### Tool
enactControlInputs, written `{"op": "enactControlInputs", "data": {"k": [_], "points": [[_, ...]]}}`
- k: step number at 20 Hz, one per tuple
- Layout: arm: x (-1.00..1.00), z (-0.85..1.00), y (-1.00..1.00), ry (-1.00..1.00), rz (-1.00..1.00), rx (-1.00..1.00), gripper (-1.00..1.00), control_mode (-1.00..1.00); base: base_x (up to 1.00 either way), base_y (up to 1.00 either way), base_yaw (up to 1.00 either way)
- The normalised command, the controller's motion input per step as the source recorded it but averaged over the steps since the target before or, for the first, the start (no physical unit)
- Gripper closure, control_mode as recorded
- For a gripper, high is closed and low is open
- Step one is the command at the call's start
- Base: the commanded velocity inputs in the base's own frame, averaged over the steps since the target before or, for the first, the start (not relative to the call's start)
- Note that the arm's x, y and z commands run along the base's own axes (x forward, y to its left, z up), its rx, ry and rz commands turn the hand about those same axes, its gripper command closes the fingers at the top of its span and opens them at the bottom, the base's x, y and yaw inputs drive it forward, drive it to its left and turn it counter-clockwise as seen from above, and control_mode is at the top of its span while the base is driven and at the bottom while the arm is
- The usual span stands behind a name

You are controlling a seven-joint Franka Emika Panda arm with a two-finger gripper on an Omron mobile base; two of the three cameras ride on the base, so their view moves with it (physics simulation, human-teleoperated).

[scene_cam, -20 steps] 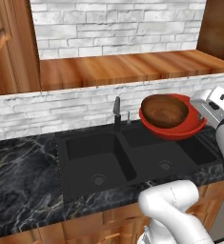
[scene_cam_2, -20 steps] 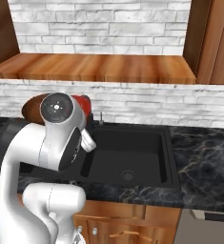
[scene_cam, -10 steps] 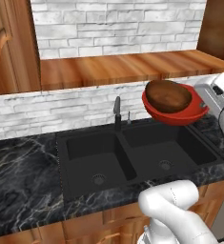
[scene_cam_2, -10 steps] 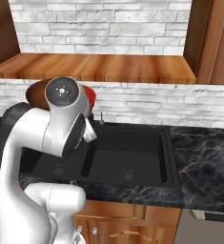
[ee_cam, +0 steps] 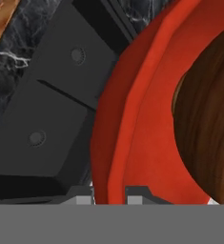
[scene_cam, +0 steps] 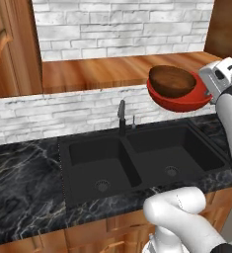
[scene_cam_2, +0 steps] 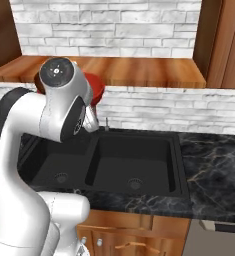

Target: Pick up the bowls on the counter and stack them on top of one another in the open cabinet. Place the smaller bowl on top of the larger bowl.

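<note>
A black double-basin sink (scene_cam: 137, 158) with a dark faucet (scene_cam: 121, 116) fronts white brick wall (scene_cam: 83, 111).

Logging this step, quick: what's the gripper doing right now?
Gripper: shut on the rim of the red bowl, with the brown bowl nested inside it.

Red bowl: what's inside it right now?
The brown wooden bowl sits nested in the red bowl, carried by the gripper above the sink. The wooden bowl covers the red bowl's floor.

The glossy red bowl (scene_cam: 180, 97) hung tilted in the air above the sink. The brown wooden bowl (scene_cam: 171, 81) sat nested inside it.
</note>
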Motion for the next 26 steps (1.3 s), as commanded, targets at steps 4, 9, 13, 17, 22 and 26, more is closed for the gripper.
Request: {"op": "enactControlInputs", "data": {"k": [4,9,13,17,22,26], "points": [[0.28,0.43,0.00,0.00,-0.01,0.05,1.00,-1.00,0.00,0.00,0.00],[0.40,0.31,0.00,0.02,0.00,0.05,1.00,-1.00,0.00,0.00,0.00],[0.49,0.13,0.00,0.04,-0.01,0.02,1.00,-1.00,0.00,0.00,0.00],[0.50,0.09,0.00,0.03,-0.02,0.00,1.00,-1.00,0.00,0.00,0.00],[0.49,0.04,0.00,0.01,-0.03,0.00,1.00,-1.00,0.00,0.00,0.00],[0.50,0.01,0.00,0.00,-0.03,0.00,1.00,-1.00,0.00,0.00,0.00]]}}
